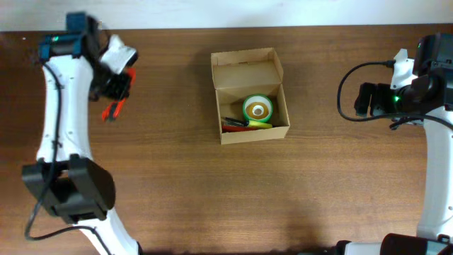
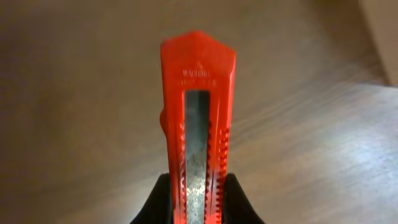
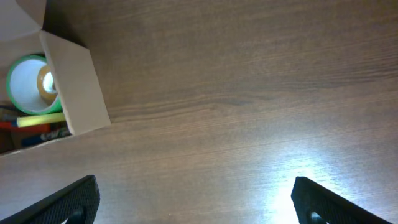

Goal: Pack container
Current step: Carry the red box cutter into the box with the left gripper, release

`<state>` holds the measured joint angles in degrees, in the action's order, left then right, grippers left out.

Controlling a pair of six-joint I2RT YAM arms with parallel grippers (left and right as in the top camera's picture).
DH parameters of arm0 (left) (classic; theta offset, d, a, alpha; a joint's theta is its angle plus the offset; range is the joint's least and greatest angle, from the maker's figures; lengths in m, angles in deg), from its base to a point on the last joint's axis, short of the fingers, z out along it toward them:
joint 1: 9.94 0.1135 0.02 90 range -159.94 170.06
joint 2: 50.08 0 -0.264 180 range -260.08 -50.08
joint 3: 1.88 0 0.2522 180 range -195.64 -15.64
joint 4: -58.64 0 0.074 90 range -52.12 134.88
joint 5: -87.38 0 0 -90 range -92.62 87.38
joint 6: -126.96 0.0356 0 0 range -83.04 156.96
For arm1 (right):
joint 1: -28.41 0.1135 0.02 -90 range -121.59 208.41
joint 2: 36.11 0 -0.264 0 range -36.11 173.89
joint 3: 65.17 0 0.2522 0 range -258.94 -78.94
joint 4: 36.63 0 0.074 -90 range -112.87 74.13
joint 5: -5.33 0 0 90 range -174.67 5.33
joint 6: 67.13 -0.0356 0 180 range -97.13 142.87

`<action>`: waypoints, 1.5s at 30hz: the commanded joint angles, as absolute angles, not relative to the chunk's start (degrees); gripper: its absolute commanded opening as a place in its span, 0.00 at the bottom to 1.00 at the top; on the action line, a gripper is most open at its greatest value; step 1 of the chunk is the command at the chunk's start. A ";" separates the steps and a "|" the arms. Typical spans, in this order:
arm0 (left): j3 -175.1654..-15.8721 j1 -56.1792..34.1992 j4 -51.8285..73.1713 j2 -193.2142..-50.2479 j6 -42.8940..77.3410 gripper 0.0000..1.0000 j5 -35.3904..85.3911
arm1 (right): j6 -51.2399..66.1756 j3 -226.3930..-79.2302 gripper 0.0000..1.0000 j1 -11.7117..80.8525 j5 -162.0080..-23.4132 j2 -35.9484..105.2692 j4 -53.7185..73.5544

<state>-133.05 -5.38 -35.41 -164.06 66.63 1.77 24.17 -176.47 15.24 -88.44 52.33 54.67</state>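
The tan cardboard container [image 1: 252, 129] stands open at the table's middle, its flap lid laid back toward the far side. Inside are a green tape roll [image 1: 257, 109], a yellow item and red and dark items. It also shows at the left edge of the right wrist view [image 3: 74, 87]. My left gripper [image 1: 113, 106] is at the far left, shut on a red utility knife [image 2: 198, 124] that it holds above the table. My right gripper [image 3: 196, 199] is open and empty at the far right, apart from the container.
The brown wooden table [image 1: 177, 184] spreads all round the container. The left arm's base [image 1: 67, 188] stands at the front left. The right arm and its cables [image 1: 396, 99] are at the right edge.
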 commanded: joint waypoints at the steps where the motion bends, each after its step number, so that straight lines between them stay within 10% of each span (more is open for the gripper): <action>1: -141.16 -11.98 -36.66 -163.86 69.45 0.01 -2.85 | 24.06 -176.28 0.99 14.89 -89.03 52.44 54.47; 16: -150.42 -43.20 -31.46 -175.05 85.95 0.02 -3.68 | 24.08 -176.28 0.99 14.87 -90.47 52.44 54.71; 45: -149.99 -46.96 -34.02 -193.76 88.49 0.02 7.06 | 24.08 -176.28 0.99 14.87 -90.45 52.44 54.95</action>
